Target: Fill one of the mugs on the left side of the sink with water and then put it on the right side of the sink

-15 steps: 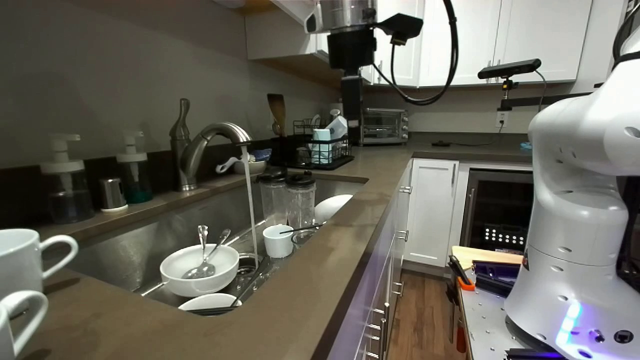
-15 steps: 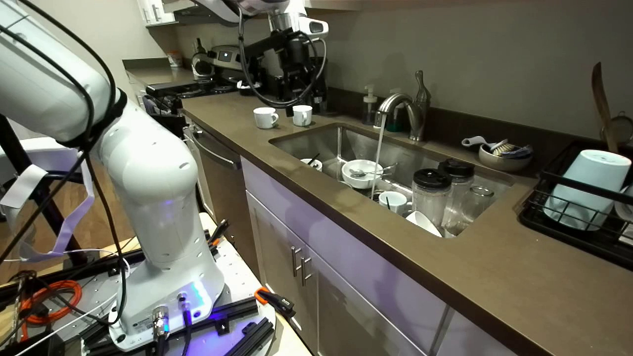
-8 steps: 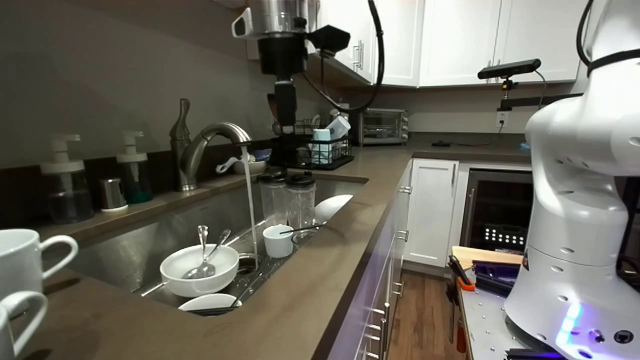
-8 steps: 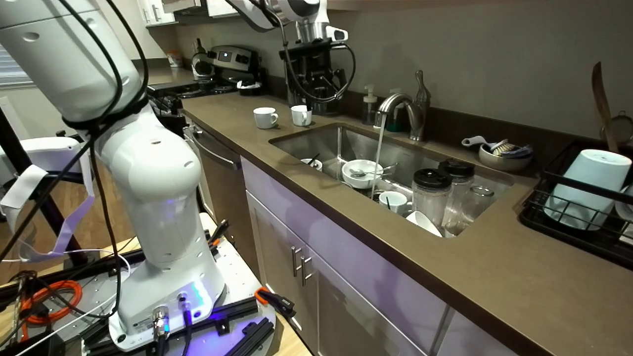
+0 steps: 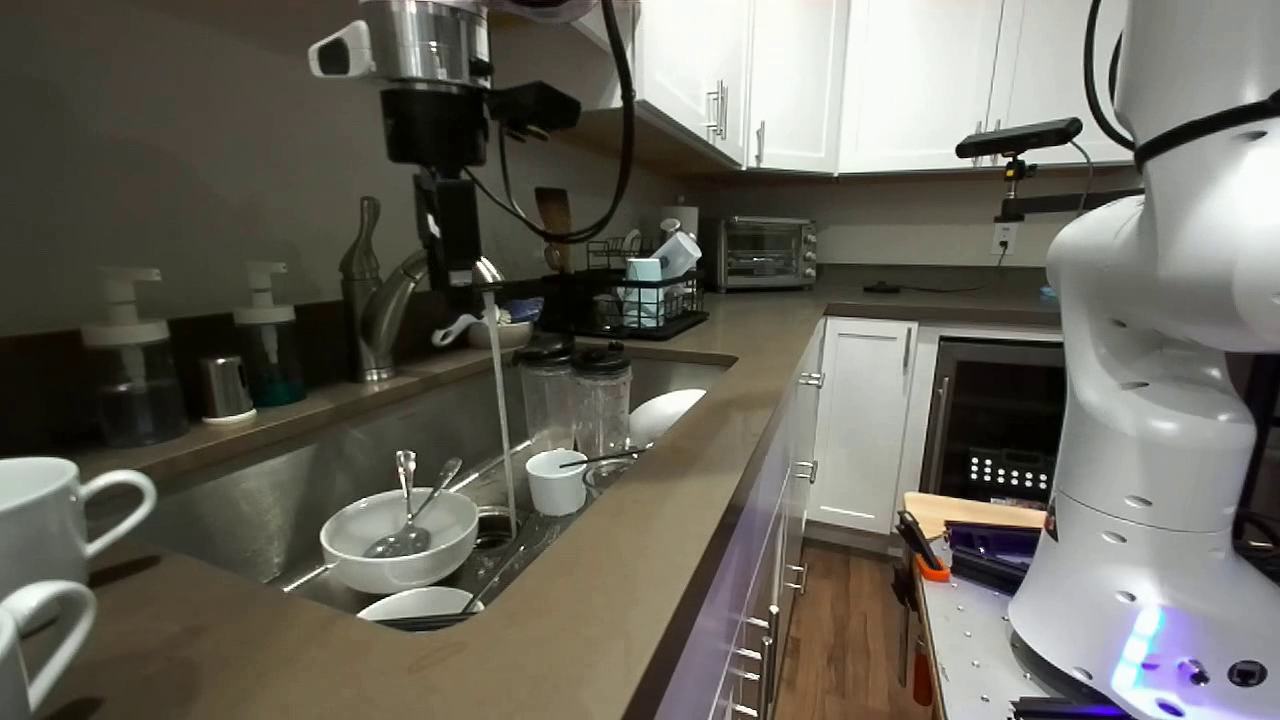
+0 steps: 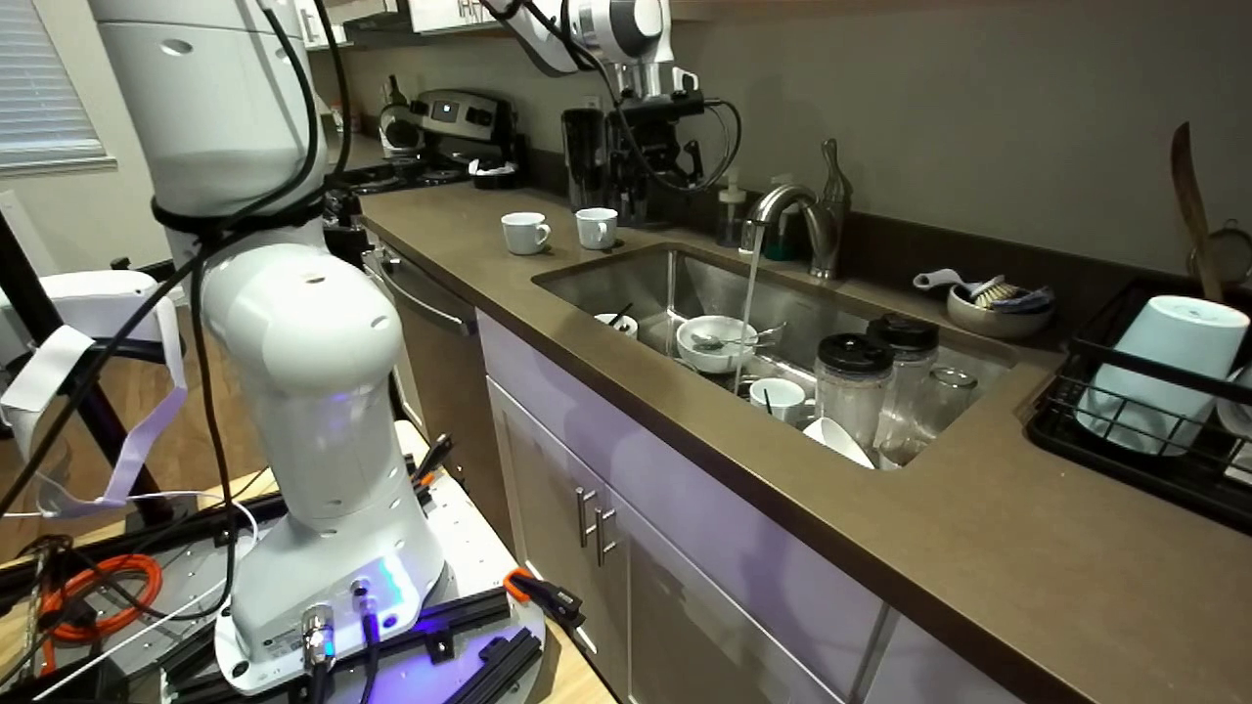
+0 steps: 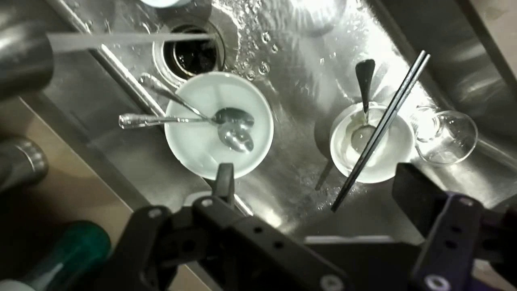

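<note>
Lower down, both mugs [image 6: 594, 229] stand well apart from the hand [image 7: 315, 178], its jaws spread above the sink [image 6: 719, 284].

Base [image 6: 333, 596]: glossy wht, rounded, w/ silver plugs [image 6: 316, 626] & blk leads [image 6: 318, 682]
Light strip [image 6: 393, 579]: glows blue-wht, on base
Arm [image 6: 210, 117]: wht, bulky joints [image 6: 303, 337], gry oval caps [image 6: 177, 47], above base
Strap [image 5: 1210, 128]: blk, round arm above base
Cables [image 6: 311, 112]: blk, slack, above & beside base
Wrist collar [image 5: 430, 45]: silver, well above base
Gripper [image 7: 316, 180]: blk, angular links [image 7: 299, 260], silver screws [image 7: 331, 282]
</note>
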`<state>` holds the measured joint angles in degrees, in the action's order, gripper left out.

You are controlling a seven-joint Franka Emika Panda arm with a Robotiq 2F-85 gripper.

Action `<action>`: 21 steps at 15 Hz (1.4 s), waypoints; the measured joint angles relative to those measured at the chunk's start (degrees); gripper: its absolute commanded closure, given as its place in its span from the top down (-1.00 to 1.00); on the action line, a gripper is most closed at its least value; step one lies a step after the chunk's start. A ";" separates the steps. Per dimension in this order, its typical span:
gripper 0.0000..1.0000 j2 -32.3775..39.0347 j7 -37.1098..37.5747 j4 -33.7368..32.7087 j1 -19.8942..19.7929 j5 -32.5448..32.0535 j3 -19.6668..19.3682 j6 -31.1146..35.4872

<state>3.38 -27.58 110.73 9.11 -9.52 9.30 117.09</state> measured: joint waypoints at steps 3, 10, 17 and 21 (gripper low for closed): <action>1.00 3.10 -4.66 -2.99 0.53 0.22 1.31 1.82; 1.00 7.95 -5.00 -7.18 3.45 -0.01 3.86 2.66; 1.00 16.68 -5.22 -13.78 4.97 -1.07 4.94 5.74; 1.00 21.48 -5.61 -18.57 6.17 -1.08 5.45 5.77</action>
<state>24.87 -33.19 92.16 15.28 -10.60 14.75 122.86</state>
